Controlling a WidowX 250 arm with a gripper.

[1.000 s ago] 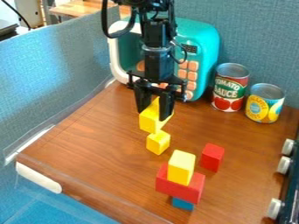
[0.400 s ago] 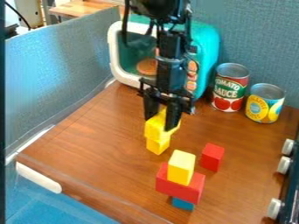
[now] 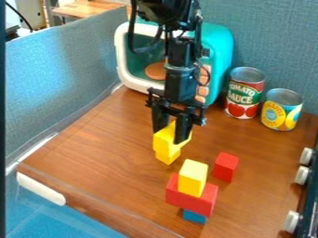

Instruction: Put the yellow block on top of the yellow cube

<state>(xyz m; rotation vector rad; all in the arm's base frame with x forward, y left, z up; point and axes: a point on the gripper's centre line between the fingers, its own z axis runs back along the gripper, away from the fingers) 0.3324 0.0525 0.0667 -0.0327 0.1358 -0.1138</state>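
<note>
A black gripper (image 3: 170,135) clasps a smooth, box-shaped yellow block (image 3: 163,140) between its fingers, at the top of a yellow cube (image 3: 168,157) on a glossy, wood-grained surface (image 3: 93,153).

black arm (image 3: 181,60), nearly vertical, gripper (image 3: 169,135) pointing down, holding fast

The tabletop (image 3: 105,144) is brown wood, smooth, with a soft sheen. At upper centre, the toy microwave (image 3: 216,56) looks like smooth teal plastic. Bare metal lids top the tomato sauce can (image 3: 243,95) and pineapple can (image 3: 281,110) at right. Woven, matt blue-grey cloth (image 3: 273,32) spans upper right.
</note>
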